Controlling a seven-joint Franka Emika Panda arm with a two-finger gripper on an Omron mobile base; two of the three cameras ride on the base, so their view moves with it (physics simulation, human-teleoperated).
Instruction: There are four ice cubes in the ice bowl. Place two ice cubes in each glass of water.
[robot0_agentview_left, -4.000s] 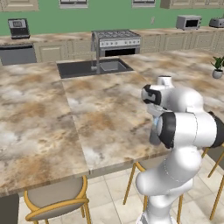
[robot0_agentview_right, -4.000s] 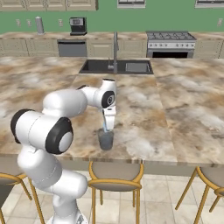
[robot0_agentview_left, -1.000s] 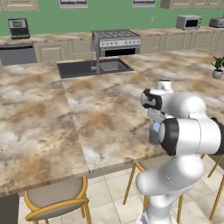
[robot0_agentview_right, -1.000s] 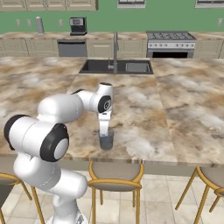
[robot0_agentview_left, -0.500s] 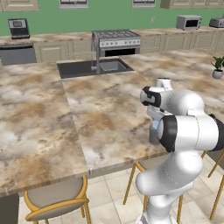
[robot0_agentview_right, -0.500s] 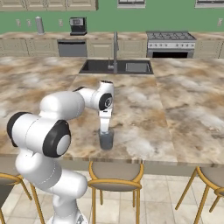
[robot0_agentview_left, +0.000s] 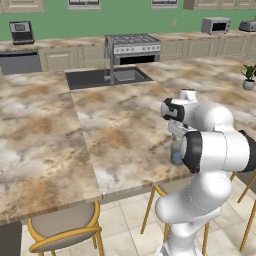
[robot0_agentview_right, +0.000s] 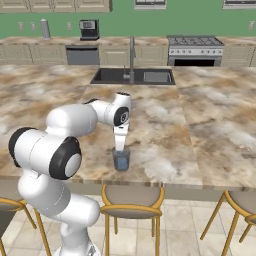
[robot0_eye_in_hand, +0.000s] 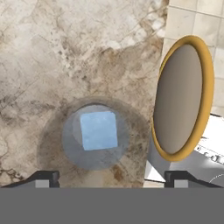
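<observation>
Jaws are standing wide apart in the hand view, the two dark finger tips (robot0_eye_in_hand: 41, 177) sitting far to either side at the bottom with nothing between them; the gripper (robot0_eye_in_hand: 109, 177) is holding nothing. Directly below it the glass of water (robot0_eye_in_hand: 95, 135) is showing as a round bluish disc on the marble island counter (robot0_eye_in_hand: 65, 52), and one light-blue ice cube (robot0_eye_in_hand: 99, 130) is lying inside the glass, a little off centre. Just beside the glass, past the counter's edge, a stool seat (robot0_eye_in_hand: 181, 98) with a yellow rim is standing over the tiled floor (robot0_eye_in_hand: 197, 22).

From the right base view, the gripper (robot0_agentview_right: 120, 145) is pointing straight down and hovering just above the glass of water (robot0_agentview_right: 121, 160), which is standing near the front edge of the island counter (robot0_agentview_right: 210, 135). Whether the fingers are parted is not clear here. A stool (robot0_agentview_right: 131, 200) is sitting right below the glass, under the counter edge; the sink (robot0_agentview_right: 132, 76) and its faucet (robot0_agentview_right: 131, 55) are lying well behind the glass, and a stove (robot0_agentview_right: 194, 47) and a coffee machine (robot0_agentview_right: 88, 27) are standing along the back wall.

From the left base view, the arm's own elbow (robot0_agentview_left: 215, 150) is blocking most of the glass of water (robot0_agentview_left: 176, 152), leaving a bluish sliver at the counter's near edge. A small potted plant (robot0_agentview_left: 248, 77) is standing far to the right of the glass, a microwave (robot0_agentview_left: 216, 25) beyond it.
</observation>
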